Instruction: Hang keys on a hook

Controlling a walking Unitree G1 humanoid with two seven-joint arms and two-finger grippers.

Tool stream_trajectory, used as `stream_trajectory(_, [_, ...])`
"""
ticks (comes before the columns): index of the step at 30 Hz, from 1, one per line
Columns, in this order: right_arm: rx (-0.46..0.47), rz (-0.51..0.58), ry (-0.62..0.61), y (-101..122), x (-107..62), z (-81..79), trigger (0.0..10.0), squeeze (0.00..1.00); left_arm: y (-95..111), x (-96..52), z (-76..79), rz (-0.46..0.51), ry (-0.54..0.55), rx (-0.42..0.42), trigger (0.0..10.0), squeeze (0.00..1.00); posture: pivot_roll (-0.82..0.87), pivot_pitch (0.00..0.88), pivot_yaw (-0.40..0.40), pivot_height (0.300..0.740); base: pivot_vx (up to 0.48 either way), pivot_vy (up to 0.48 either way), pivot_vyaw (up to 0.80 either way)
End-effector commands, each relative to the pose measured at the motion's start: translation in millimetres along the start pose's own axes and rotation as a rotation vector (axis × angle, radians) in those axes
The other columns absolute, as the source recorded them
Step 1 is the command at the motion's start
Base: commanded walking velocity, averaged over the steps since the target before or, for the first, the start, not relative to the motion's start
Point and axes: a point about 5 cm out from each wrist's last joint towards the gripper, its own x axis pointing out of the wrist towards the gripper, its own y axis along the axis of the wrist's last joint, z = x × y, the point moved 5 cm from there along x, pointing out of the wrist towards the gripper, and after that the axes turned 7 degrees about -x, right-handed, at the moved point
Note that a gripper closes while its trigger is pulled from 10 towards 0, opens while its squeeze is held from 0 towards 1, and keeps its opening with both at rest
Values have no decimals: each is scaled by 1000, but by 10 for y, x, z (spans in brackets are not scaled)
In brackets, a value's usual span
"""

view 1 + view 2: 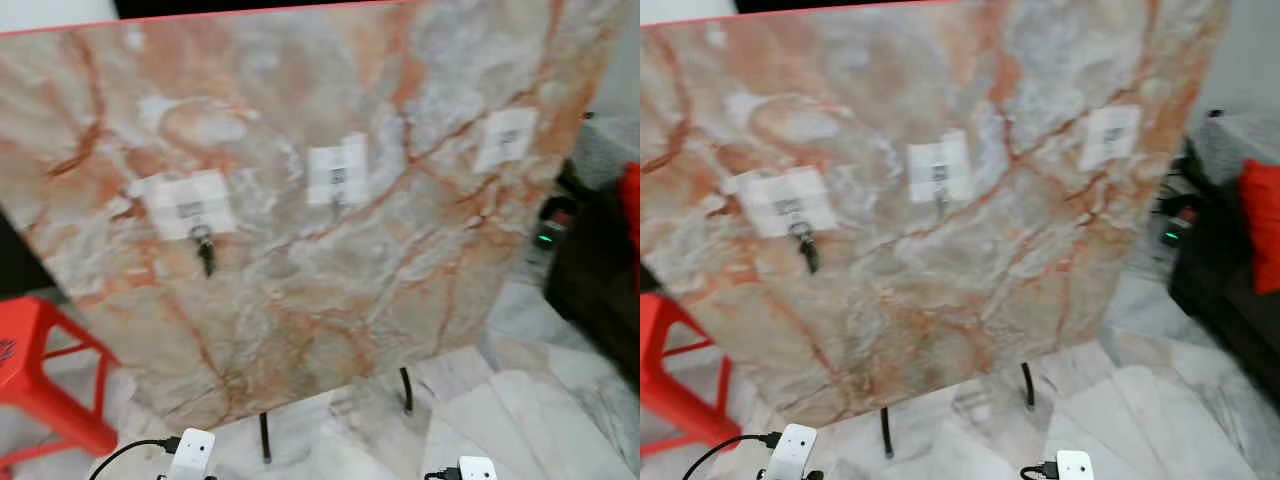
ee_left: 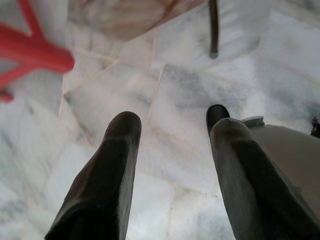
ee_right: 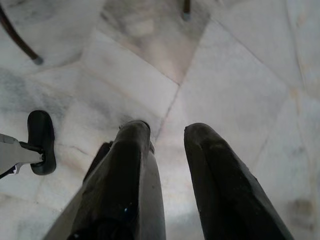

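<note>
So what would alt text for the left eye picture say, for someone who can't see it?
A bunch of keys hangs from the leftmost of three white hook plates on a tilted pink-veined marble board; the middle plate and right plate hold nothing. A red stool stands at lower left on a marble floor.

Both arms hang low, pointing down at the floor. The left gripper [image 2: 172, 127] holds its fingers apart. The right gripper [image 3: 167, 132] is parted too, empty.
</note>
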Motion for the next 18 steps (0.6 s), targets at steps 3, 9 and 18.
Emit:
stream_trajectory(3, [13,14,-5,49,5,10,10000,0,-54,-3,-7,-19,16,-29,10000,0,-14,0,-35,722,0,0,800])
stream_trajectory(9, [13,14,-7,52,4,28,10000,0,-117,-10,41,-38,12,-38,10000,0,-7,0,-47,722,0,0,800])
stream_trajectory(18, [5,11,-4,55,3,41,10000,0,-190,-20,73,-64,15,-42,10000,0,-7,0,-61,722,0,0,800])
